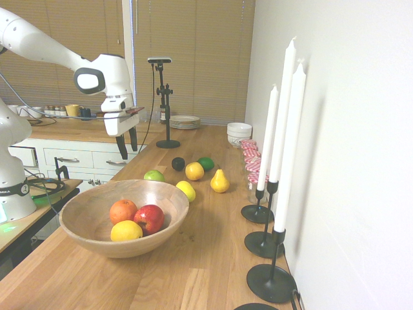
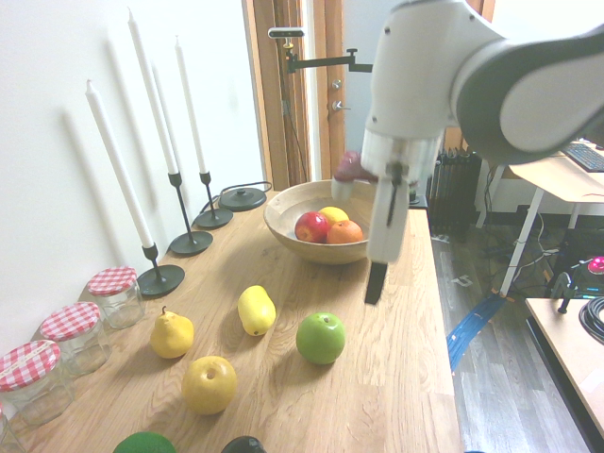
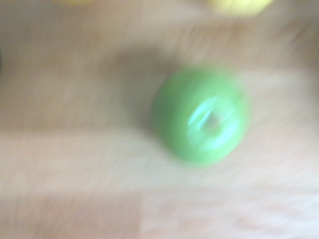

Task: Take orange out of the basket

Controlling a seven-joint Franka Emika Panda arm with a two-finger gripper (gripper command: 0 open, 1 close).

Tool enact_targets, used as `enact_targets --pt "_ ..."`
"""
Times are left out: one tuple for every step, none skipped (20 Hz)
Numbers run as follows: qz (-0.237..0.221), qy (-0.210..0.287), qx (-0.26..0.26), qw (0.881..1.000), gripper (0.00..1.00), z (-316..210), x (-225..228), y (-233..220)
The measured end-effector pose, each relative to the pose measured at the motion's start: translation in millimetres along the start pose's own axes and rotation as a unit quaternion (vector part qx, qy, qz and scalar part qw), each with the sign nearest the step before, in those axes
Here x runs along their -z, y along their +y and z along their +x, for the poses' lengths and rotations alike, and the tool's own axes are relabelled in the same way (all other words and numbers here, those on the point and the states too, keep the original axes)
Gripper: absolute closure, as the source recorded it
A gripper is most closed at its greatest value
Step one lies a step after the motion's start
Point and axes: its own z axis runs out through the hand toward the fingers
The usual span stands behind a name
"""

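Wide wooden bowl (image 1: 90, 223), lower left of the first exterior view, holding an orange (image 1: 122, 211), a red apple (image 1: 150, 219) and a lemon (image 1: 126, 230) (all touching); the gripper (image 1: 128, 150), upper left, has its fingers spread.

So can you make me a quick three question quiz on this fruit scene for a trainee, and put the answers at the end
1. True or false: the orange is inside the wooden basket.
2. Fill in: the wrist view is mostly taken up by wood and a round ____ fruit.
3. Which fruit shares the basket with the orange and the yellow fruit?
a) pear
b) red apple
c) avocado

Key: 1 true; 2 green; 3 b
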Motion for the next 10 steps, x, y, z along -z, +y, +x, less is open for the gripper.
enact_targets --pt "0.003 0.003 -0.008 1.0 0.0 11 8 2" --pt "0.005 0.006 -0.017 1.0 0.0 22 15 4" --pt "0.007 0.008 -0.028 1.0 0.0 35 21 8" --pt "0.009 0.011 -0.039 0.999 0.0 47 27 12" --pt "0.011 0.013 -0.054 0.998 0.0 61 33 20" --pt "0.013 0.015 -0.069 0.997 0.0 75 39 29" --pt "0.016 0.017 -0.084 0.996 0.0 88 44 40" --pt "0.018 0.017 -0.098 0.995 0.0 103 48 54" --pt "0.02 0.018 -0.11 0.994 0.0 116 52 67" --pt "0.022 0.017 -0.121 0.992 0.0 128 55 81"
